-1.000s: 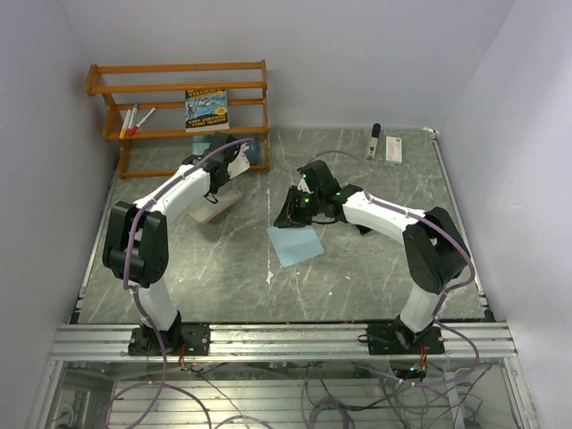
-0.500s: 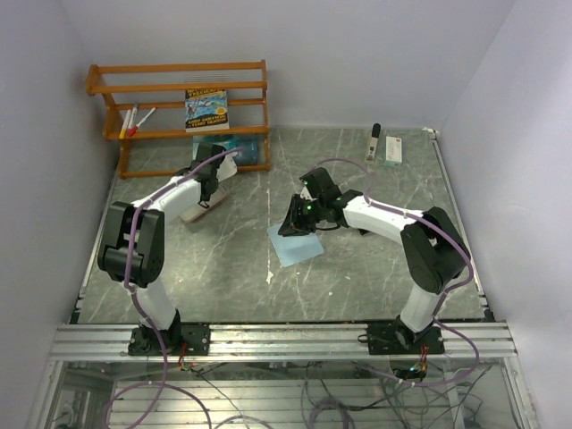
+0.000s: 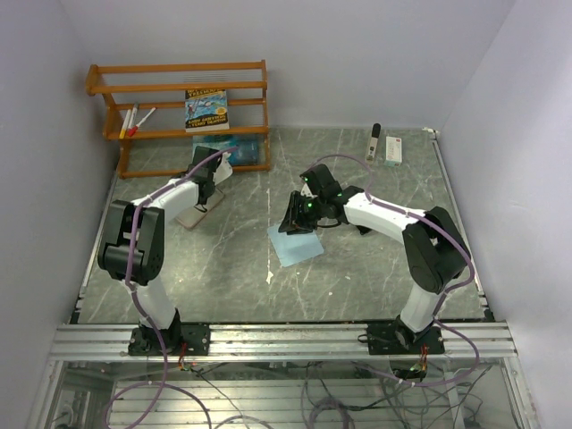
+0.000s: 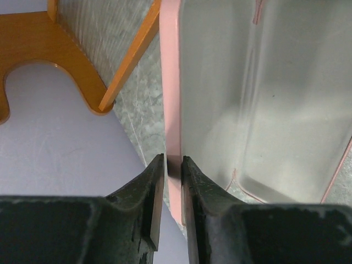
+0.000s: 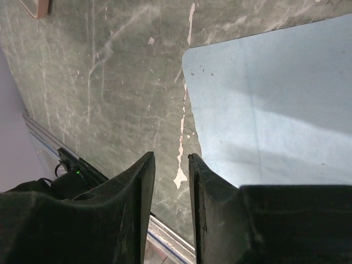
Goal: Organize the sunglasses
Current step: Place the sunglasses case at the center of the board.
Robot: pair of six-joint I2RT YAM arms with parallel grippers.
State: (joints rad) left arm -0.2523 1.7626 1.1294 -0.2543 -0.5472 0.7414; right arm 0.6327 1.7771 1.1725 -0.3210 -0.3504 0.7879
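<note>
Supervisor: Left side first. What are you holding?

Operator: My left fingers (image 4: pixel 155 181) are opening, loosely astride the pink rim of an open pink-rimmed case (image 4: pixel 275 99), which is pale grey inside. It sits at the far left of the tabletop (image 3: pixel 357 268), just beside a foot of the orange wooden shelf (image 3: pixel 179 89). I cannot tell whether it is lifted or resting.

Supervisor: And the right?

Operator: My right fingers (image 5: pixel 144 176) stand a narrow gap apart with nothing between them. They point down over one edge of the blue cloth (image 5: pixel 275 110), which lies flat near the middle of the tabletop. Through the gap I see only marbled grey-green surface.

Supervisor: Where are the sunglasses?

Operator: I cannot pick them out for certain. A small dark shape (image 3: pixel 362 229) lies against my right forearm in the top view, too small to identify.

Supervisor: Anything readable?

Operator: A book (image 3: pixel 206 107) stands face-out on the shelf with a title band across the top of its cover, but the letters are too small to read. A white box (image 3: pixel 394 149) and a slim black-and-white stick (image 3: pixel 374 140) lie side by side at the far edge. Any print on them is too small to make out.
</note>
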